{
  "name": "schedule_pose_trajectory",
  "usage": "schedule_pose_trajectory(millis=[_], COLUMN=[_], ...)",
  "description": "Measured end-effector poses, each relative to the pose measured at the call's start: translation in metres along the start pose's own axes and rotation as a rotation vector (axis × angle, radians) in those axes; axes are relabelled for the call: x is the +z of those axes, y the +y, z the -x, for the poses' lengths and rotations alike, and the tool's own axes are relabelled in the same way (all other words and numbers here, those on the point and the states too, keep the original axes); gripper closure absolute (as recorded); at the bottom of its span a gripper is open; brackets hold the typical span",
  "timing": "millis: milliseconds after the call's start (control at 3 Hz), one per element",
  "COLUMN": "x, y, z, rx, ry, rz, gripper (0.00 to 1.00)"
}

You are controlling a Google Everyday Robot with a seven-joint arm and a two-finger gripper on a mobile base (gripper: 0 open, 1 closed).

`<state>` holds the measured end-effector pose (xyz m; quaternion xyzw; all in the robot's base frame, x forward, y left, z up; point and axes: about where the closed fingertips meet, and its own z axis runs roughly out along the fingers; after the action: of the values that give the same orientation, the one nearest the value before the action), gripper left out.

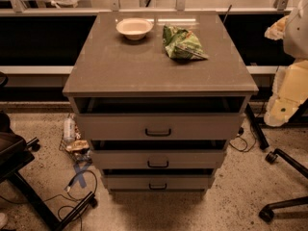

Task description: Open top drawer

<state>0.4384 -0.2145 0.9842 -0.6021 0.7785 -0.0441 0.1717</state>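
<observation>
The top drawer [159, 125] is the widest of three grey-beige drawers in the cabinet, just under the countertop [120, 66]. Its flat front carries a small dark bar handle [158, 132]. A dark gap shows between the countertop edge and the top of its front panel. My cream-coloured arm [293, 81] hangs at the right edge of the view. My gripper [276, 110] is at the arm's lower end, right of the cabinet. It is higher than the top drawer, apart from it, and touches nothing.
A white bowl [134, 28] and a green snack bag [182, 43] lie on the countertop. Two narrower drawers [158, 159] sit below. A bottle and clutter [72, 136] and cables lie on the floor at left. Chair bases stand at left [29, 177] and right [284, 177].
</observation>
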Motion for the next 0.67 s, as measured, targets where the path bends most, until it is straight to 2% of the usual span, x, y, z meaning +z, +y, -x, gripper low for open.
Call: schedule_pose_trajectory(millis=[333, 667], x=[0.000, 0.019], y=[0.000, -0.003], z=[0.000, -0.002], rx=[0.000, -0.001], ry=[-0.005, -0.041], rz=[-0.005, -0.035], gripper=[0.00, 0.00])
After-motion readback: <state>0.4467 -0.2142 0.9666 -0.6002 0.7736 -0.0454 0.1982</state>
